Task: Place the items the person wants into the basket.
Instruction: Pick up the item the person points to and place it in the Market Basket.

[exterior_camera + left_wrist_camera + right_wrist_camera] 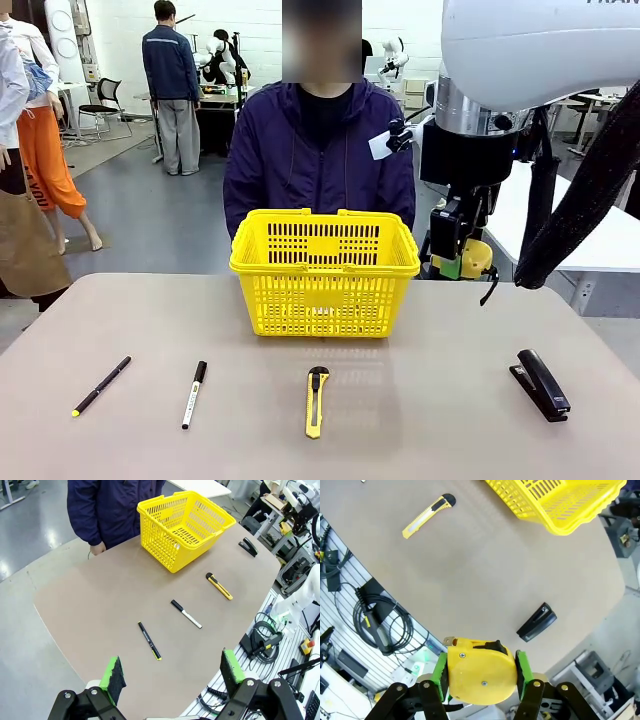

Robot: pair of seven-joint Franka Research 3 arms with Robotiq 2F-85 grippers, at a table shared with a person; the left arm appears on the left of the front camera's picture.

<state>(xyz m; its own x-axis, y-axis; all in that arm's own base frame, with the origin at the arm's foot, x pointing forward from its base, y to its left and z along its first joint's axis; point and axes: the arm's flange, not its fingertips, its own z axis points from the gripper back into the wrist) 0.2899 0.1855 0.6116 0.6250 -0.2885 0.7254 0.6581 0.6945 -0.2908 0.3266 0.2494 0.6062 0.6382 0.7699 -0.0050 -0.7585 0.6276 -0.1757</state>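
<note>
Two green pads (440,674) of the right gripper (480,669) are clamped on the yellow tape measure (480,677). It is held up off the table (420,430) at the middle right of the front view, just right of the yellow basket (325,300). The left gripper (173,675) hangs high, jaws wide apart, gripping nothing. Along the bottom of the front view lie a pen (101,386), a marker (194,394), a knife (317,400) and a stapler (540,384), well apart. Behind the basket, top centre, stands the person (320,160).
</note>
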